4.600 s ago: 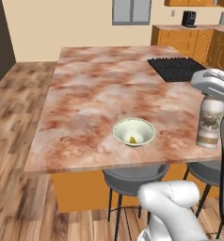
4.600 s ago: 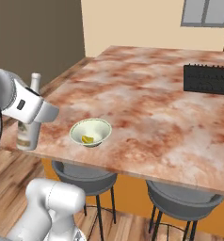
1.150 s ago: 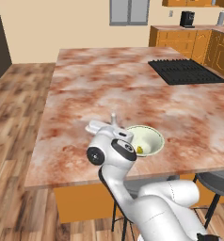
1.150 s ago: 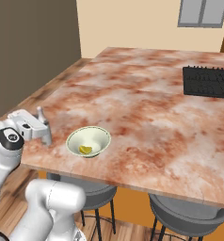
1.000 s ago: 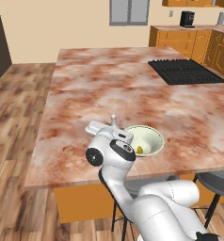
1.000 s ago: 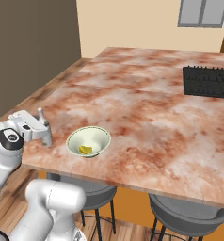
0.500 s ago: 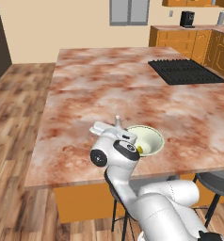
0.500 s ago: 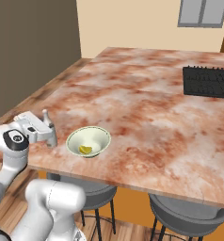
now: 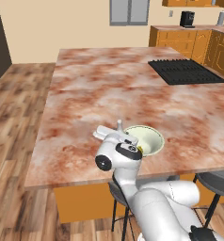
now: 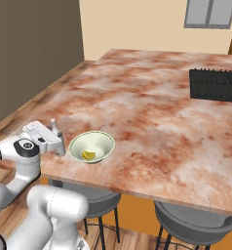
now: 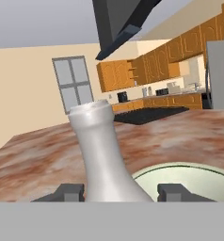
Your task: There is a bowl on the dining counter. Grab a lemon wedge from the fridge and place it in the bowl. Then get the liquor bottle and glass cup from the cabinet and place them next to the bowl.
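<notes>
While the lemon wedge (image 10: 89, 155) already lies yellow at the bottom of the bowl (image 10: 92, 145), I count the first part of the job as done; the bowl sits near the front edge of the dining counter (image 10: 152, 107), toward its left corner in the right base view.

I have the liquor bottle (image 11: 103, 155) between the fingers of the gripper (image 11: 121, 192); in the hand view its pale neck rises at twelve o'clock from between the two dark tips (image 11: 69, 191), and the jaws stand part-spread around the bottle's body rather than pressed together; I judge it a grip on the bottle, though the contact itself lies below the bottom edge of that view. In the right base view the bottle's neck (image 10: 53, 125) pokes up just beside the bowl, at about nine o'clock from it; whether its base rests on the stone I cannot tell, since the wrist covers it. From the left base view the same neck (image 9: 118, 125) shows at about ten o'clock of the bowl (image 9: 145, 140).

So the bottle step looks nearly finished; letting go and pulling clear is what remains of it. I see no glass cup on the counter; by my reckoning that trip to the cabinet is yet to be made, and the cup must then go next to the bowl.
</notes>
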You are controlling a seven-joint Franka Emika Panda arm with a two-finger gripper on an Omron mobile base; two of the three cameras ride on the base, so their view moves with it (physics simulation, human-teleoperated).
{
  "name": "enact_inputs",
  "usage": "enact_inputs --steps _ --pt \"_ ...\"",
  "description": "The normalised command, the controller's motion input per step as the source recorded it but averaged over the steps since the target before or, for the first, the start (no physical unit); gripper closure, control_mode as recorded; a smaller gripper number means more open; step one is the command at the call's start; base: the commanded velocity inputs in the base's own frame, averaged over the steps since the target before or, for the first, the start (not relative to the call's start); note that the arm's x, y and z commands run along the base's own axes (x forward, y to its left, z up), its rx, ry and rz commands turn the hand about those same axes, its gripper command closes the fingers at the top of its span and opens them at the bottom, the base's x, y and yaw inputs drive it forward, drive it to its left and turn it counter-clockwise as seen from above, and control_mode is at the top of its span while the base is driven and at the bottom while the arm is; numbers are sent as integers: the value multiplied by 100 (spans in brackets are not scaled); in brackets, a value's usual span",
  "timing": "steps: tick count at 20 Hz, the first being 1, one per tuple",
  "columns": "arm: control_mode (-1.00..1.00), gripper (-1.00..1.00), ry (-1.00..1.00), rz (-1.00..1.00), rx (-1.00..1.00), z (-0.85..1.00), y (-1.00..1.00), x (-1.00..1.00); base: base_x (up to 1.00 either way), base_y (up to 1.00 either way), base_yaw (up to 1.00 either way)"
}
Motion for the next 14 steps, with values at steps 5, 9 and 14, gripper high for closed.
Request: enact_inputs --steps 5,9,14 --pt "-100 100 0 0 0 -24 0 19 0 0 0" --pt "-100 100 0 0 1 -11 3 16 0 0 0" --pt "-100 100 0 0 2 -18 10 19 0 0 0"
